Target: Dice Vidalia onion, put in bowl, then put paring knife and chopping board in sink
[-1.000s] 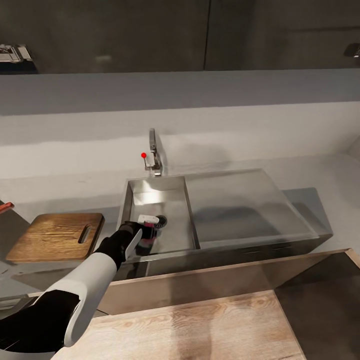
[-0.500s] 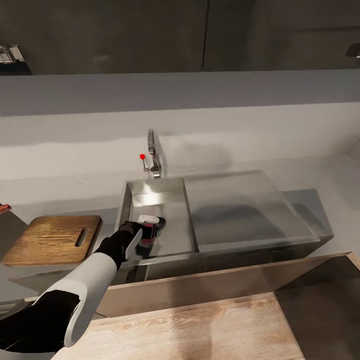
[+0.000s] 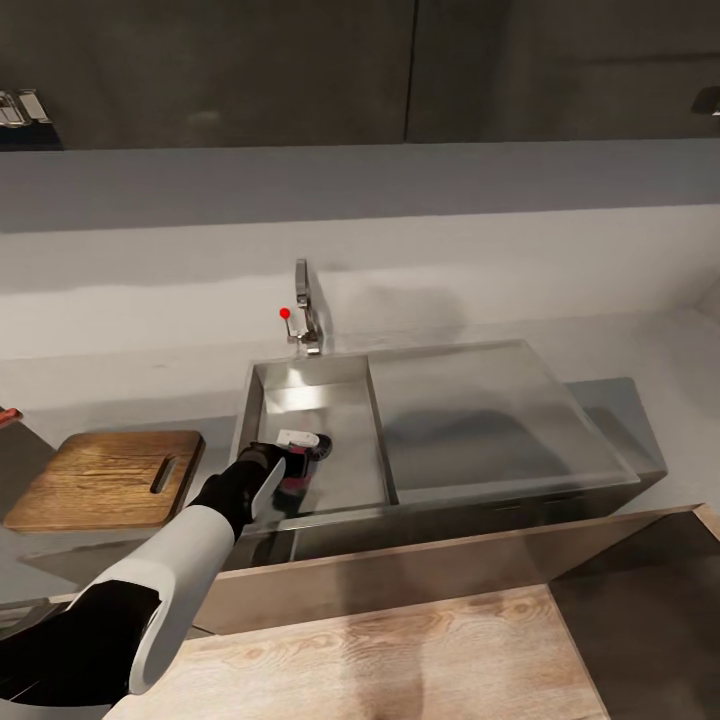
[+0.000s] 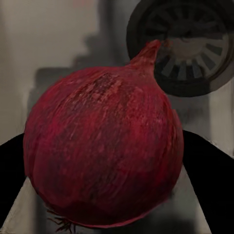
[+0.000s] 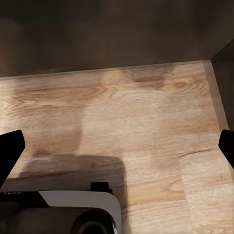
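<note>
Left gripper (image 3: 296, 468) jaws flank the red Vidalia onion (image 4: 105, 148); contact cannot be confirmed. Onion sits in the sink (image 3: 345, 455) basin, drain (image 4: 187, 46) at its 1 o'clock. Right gripper (image 5: 117, 146) jaws spread over wood flooring (image 5: 146, 122). Chopping board (image 3: 105, 478) lies at the sink's 9 o'clock.

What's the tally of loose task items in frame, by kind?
Onions: 1, the red onion in the sink, between the left gripper fingers.
Chopping boards: 1, the chopping board on the countertop.
Total: 2.
</note>
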{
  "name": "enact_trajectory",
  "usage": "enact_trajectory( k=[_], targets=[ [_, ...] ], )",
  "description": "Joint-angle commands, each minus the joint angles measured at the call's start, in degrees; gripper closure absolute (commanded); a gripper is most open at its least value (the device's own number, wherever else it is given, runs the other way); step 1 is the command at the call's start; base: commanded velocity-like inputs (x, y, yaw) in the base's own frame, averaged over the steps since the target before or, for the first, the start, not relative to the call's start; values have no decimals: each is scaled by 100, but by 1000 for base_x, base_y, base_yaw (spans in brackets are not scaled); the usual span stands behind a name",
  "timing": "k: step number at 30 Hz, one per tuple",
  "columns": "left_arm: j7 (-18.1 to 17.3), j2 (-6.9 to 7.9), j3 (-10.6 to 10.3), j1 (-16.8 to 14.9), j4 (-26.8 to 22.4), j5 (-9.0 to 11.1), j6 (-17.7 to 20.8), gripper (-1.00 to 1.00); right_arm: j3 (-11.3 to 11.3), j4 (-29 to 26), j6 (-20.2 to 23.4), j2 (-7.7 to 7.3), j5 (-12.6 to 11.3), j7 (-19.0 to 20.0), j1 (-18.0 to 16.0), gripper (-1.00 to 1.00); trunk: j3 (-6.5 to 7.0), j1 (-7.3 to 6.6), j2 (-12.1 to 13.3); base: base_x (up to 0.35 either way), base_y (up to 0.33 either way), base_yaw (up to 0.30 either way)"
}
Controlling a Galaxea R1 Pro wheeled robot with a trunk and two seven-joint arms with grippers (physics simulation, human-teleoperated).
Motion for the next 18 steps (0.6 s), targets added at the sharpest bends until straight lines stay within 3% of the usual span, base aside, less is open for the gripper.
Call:
enact_trajectory(
  k=[1, 18],
  targets=[
    [37, 3, -34, -3, -7, 27, 29, 100, -27, 2, -15, 4, 61, -30, -4, -100, -9, 3, -10, 0, 0, 0],
    [40, 5, -26, -3, -18, 26, 39, 100, -26, -6, -32, -3, 61, -23, -4, -100, 5, 3, -10, 0, 0, -3]
  ],
)
